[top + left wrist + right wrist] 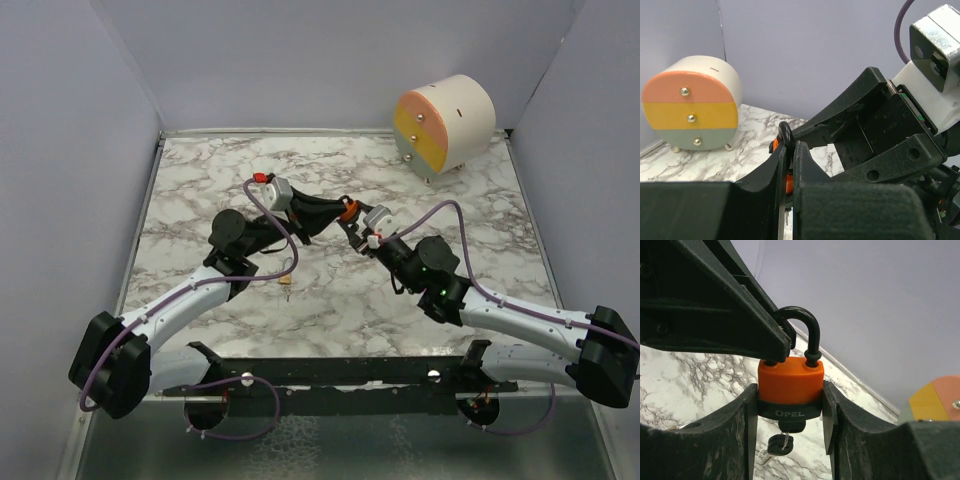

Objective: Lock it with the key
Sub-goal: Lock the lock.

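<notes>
An orange padlock (790, 380) with a black base and black shackle (807, 325) is held above the table between both arms (348, 210). My right gripper (790, 402) is shut on the padlock's body, one finger on each side. My left gripper (789, 150) is shut on the shackle (785, 134), and its finger (730, 315) covers the shackle's left leg. A black-headed key (790, 426) sits in the bottom of the lock. A second key (780, 444) hangs from it on a wire ring.
A round cabinet with pink, yellow and green drawers (445, 125) stands at the back right; it also shows in the left wrist view (690, 110). A small tan object (288, 283) lies on the marble table (200, 190) below the left arm. Grey walls enclose the table.
</notes>
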`<action>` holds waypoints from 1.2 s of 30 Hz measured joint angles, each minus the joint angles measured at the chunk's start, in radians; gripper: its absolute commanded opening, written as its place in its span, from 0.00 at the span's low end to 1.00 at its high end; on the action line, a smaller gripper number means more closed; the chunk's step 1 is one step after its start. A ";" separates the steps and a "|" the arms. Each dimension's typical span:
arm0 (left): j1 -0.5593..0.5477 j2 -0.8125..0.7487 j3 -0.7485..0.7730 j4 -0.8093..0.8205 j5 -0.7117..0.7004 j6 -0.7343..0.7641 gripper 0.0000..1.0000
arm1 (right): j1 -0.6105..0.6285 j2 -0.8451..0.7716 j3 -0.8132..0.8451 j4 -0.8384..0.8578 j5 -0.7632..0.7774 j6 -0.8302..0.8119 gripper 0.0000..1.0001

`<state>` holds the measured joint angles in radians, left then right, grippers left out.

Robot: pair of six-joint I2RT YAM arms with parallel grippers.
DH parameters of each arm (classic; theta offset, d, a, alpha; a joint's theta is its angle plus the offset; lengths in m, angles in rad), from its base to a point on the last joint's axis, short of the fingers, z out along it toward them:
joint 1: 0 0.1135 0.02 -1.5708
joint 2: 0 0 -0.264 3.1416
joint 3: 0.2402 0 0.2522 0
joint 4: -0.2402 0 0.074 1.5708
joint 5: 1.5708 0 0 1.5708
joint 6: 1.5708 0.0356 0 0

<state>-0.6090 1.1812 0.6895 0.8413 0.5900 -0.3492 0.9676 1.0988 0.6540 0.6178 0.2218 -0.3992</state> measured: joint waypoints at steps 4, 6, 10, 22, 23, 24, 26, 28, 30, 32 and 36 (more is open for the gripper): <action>-0.002 0.018 -0.020 0.044 -0.004 -0.002 0.00 | 0.000 0.000 0.000 -0.014 -0.002 0.032 0.01; -0.002 0.018 -0.030 0.055 -0.004 -0.002 0.00 | -0.001 0.000 0.003 -0.024 -0.005 0.053 0.01; -0.002 0.018 -0.036 0.089 -0.009 0.000 0.00 | -0.006 0.000 0.028 -0.036 -0.017 0.088 0.01; 0.005 0.016 -0.046 0.177 -0.071 0.009 0.00 | -0.027 0.040 0.200 -0.216 -0.078 0.100 0.01; 0.005 0.018 -0.048 0.183 -0.073 0.010 0.00 | -0.027 0.042 0.202 -0.216 -0.080 0.101 0.01; 0.005 0.023 -0.050 0.193 -0.074 0.010 0.00 | -0.027 0.043 0.204 -0.217 -0.080 0.102 0.01; 0.005 0.033 -0.051 0.210 -0.075 0.011 0.00 | -0.029 0.045 0.209 -0.229 -0.080 0.107 0.01; 0.005 0.045 -0.053 0.222 -0.075 0.011 0.00 | -0.032 0.046 0.216 -0.255 -0.079 0.110 0.01; 0.005 0.061 -0.060 0.229 -0.074 0.011 0.00 | -0.034 0.048 0.230 -0.310 -0.076 0.114 0.01; 0.005 0.080 -0.072 0.235 -0.066 0.011 0.00 | -0.036 0.053 0.258 -0.395 -0.071 0.117 0.01; 0.005 0.131 -0.090 0.260 -0.027 0.010 0.00 | -0.035 0.066 0.308 -0.579 -0.053 0.118 0.01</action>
<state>-0.6044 1.3125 0.5991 1.1015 0.5629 -0.3393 0.9321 1.1652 0.9619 0.0391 0.1684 -0.2810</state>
